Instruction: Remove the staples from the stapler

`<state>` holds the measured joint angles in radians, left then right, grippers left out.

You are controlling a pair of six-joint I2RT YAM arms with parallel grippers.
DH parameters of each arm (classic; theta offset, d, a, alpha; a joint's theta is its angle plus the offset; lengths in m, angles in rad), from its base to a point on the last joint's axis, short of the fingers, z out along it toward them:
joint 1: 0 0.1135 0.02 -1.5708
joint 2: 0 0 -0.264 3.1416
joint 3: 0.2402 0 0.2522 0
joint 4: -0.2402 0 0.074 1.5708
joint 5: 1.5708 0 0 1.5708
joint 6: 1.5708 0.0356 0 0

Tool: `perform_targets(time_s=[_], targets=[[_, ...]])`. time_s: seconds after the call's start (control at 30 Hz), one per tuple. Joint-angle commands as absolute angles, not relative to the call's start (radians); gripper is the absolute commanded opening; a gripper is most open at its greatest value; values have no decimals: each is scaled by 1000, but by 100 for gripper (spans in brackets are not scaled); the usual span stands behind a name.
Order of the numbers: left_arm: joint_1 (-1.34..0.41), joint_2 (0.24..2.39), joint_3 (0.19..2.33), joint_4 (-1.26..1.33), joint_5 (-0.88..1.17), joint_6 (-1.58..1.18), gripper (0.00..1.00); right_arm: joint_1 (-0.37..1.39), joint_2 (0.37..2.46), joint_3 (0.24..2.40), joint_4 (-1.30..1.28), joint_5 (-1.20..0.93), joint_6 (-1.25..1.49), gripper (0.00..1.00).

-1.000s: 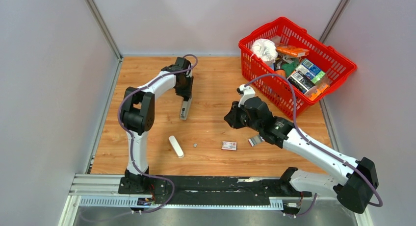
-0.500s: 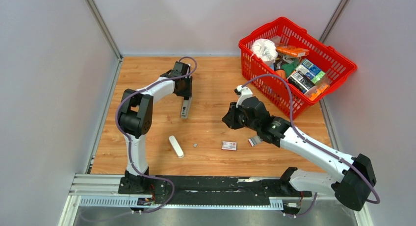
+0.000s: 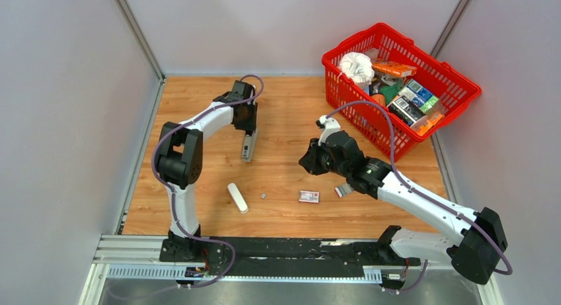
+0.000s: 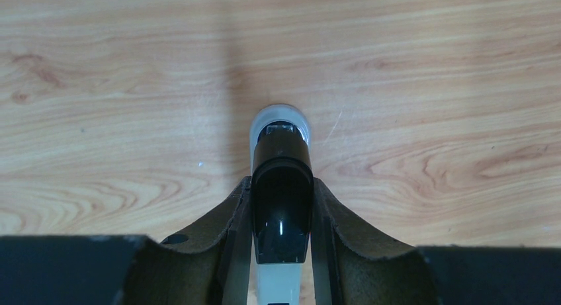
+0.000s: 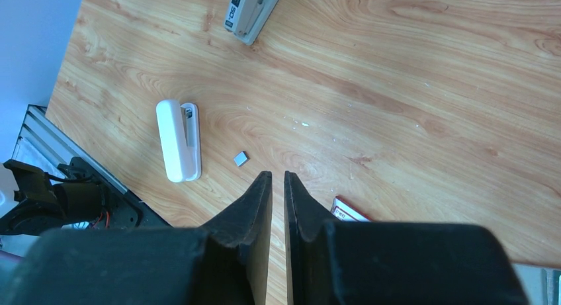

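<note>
My left gripper (image 3: 248, 130) is shut on the far end of the stapler (image 3: 248, 148), a grey body with a black top that rests tilted on the wooden table. In the left wrist view the stapler (image 4: 282, 186) sits between both fingers (image 4: 235, 216). A tiny silver-grey block of staples (image 3: 263, 195) lies on the table, also seen in the right wrist view (image 5: 241, 159). My right gripper (image 3: 311, 161) hovers above the table centre, empty, its fingers (image 5: 261, 206) almost together.
A white elongated stapler piece (image 3: 237, 198) lies near the front left. A small red-and-white flat box (image 3: 308, 196) lies right of the staples. A grey striped bit (image 3: 344, 189) lies under the right arm. A red basket (image 3: 463, 87) full of goods stands at the back right.
The left arm's elbow has swung slightly left with the stapler still gripped. The right gripper has shifted a little to the left.
</note>
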<state>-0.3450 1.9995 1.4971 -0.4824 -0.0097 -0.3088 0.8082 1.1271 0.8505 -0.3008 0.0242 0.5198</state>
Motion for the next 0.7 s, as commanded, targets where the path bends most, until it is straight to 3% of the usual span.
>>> perform_targets(time_s=[0.0, 0.23, 0.4, 0.67], targets=[[-337, 1919, 1513, -555, -25, -282, 0, 810, 1121, 862, -259, 17, 529, 14], [-337, 1957, 1480, -514, -12, -298, 0, 808, 1140, 856, -250, 17, 526, 14], [-347, 2195, 1511, -522, -27, -302, 0, 810, 1166, 873, -255, 17, 523, 14], [-362, 2132, 1431, -451, -75, -295, 0, 808, 1167, 882, -264, 17, 522, 14]])
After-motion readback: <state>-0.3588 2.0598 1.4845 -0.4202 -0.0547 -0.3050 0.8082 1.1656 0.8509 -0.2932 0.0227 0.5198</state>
